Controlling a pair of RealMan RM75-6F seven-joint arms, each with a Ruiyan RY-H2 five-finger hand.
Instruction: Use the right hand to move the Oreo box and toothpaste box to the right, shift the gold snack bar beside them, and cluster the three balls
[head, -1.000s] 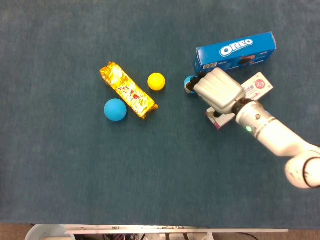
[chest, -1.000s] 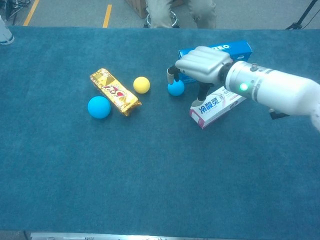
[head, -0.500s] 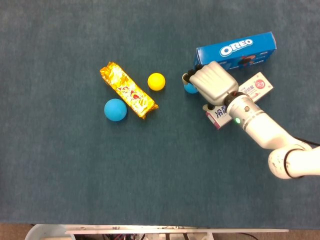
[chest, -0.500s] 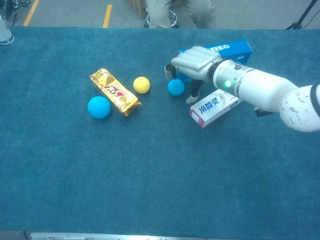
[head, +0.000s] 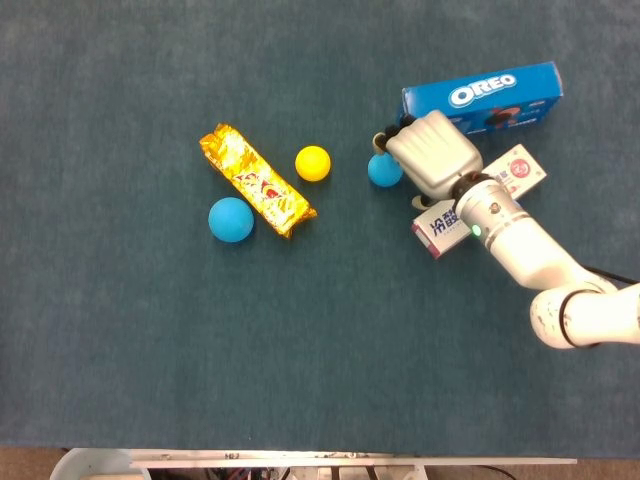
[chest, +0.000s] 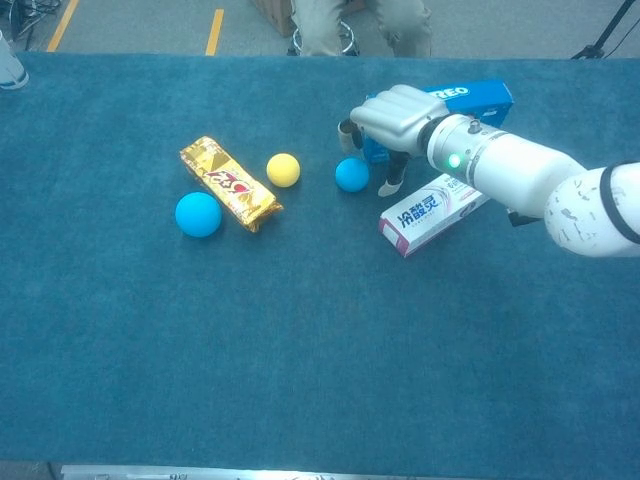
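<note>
We see a table covered in dark teal carpet-like cloth (head: 150, 350) filling nearly the whole head view, its nap showing faint mottling. Along the bottom edge of that view we make out a pale rim (head: 330, 462) with a whitish rounded container (head: 95, 465) at the lower left. In the chest view the cloth (chest: 300, 360) ends at a far edge, and beyond it we see a grey floor (chest: 150, 25) marked with two yellow stripes (chest: 215, 30). A person's legs (chest: 360, 25) in light trousers stand at the top centre, near a dark stool base. At the top right corner a black stand leg (chest: 605, 35) slants in.
</note>
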